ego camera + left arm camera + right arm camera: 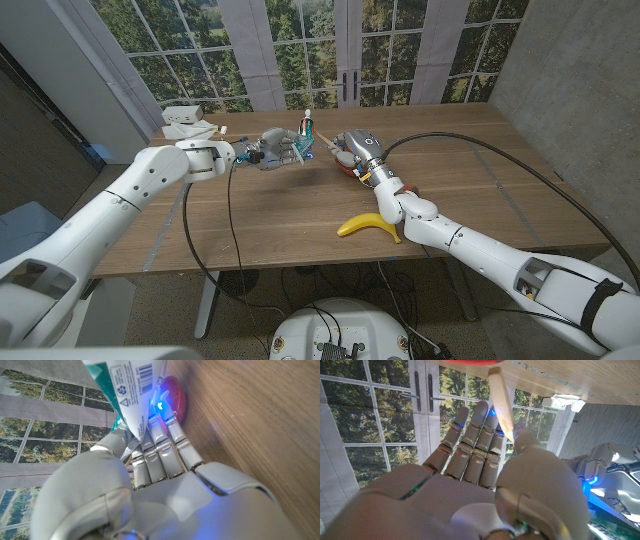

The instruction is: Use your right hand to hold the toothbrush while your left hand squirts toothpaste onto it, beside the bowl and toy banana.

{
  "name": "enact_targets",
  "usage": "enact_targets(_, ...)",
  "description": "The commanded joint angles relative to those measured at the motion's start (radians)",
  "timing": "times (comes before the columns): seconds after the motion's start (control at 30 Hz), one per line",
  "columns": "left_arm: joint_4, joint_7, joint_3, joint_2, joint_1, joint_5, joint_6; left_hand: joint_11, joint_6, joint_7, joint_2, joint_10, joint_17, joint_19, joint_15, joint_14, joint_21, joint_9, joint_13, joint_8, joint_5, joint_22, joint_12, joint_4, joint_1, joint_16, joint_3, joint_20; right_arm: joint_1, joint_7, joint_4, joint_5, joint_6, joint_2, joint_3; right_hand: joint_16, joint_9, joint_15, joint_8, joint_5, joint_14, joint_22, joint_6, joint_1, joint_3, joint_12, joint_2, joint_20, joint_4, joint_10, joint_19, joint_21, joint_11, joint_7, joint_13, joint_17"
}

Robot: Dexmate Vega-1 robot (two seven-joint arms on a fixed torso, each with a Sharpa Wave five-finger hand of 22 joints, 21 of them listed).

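Head view: the left hand (272, 152) is holding the toothpaste tube (305, 134) clamped in its fingers above the worktop (280, 215), far side, just left of the red bowl (349, 166). The tube is standing roughly upright, tilted a little toward the bowl. The right hand (362, 152) is hovering over the bowl, a clear gap away from the tube's side. The toothbrush is showing as a pale handle in the right hand, reaching toward the tube. The toy banana (368, 227) is lying near the front edge, on the robot's side of the bowl, well apart from both hands.

Left wrist view: the fingers (161, 447) are wrapping the tube (127, 387), barcode panel facing the camera; the tube's long axis is running out past the fingertips toward the bowl (173, 401), which is sitting just beyond them. The nozzle end is hidden.

Right wrist view: the right hand (480, 467) is pinching the toothbrush (502, 407) between thumb and fingers, a pale handle running up past the fingertips toward the bowl's red rim (470, 362). The bristle end cannot be made out.

Judgement: the two hands are facing each other across the bowl's left edge. The squeeze depends on the tube's nozzle coming over the brush head, so the tube likely needs tipping further toward the right hand.
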Motion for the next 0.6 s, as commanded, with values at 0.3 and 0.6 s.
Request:
enact_targets(0.3, 0.017, -0.003, 0.026, -0.006, -0.036, 0.014, 0.024, -0.029, 0.124, 0.096, 0.003, 0.073, 0.013, 0.016, -0.094, 0.059, 0.027, 0.019, 0.000, 0.006, 0.005, 0.000, 0.011, -0.016, 0.024, 0.011, 0.024, -0.012, 0.011, -0.005, 0.019, 0.011, 0.003, 0.010, -0.003, -0.004, 0.002, -0.087, 0.004, 0.004, 0.010, 0.002, 0.020, 0.041, 0.009, -0.002, 0.027, -0.087, -0.002, 0.036, -0.006, 0.012, -0.029, -0.007, 0.005, 0.004)
enact_targets(0.6, -0.002, 0.038, 0.012, -0.012, -0.014, 0.013, 0.003, -0.031, 0.135, 0.100, -0.004, 0.082, 0.017, 0.016, -0.096, 0.067, 0.040, 0.028, -0.002, 0.005, 0.005, 0.000, 0.009, -0.028, 0.037, 0.016, 0.028, -0.016, 0.014, -0.002, 0.022, 0.019, 0.009, 0.011, -0.004, -0.007, 0.002, -0.085, 0.004, 0.004, 0.010, 0.002, 0.021, 0.039, 0.009, -0.003, 0.027, -0.087, -0.001, 0.037, -0.008, 0.016, -0.029, -0.007, 0.005, 0.006)
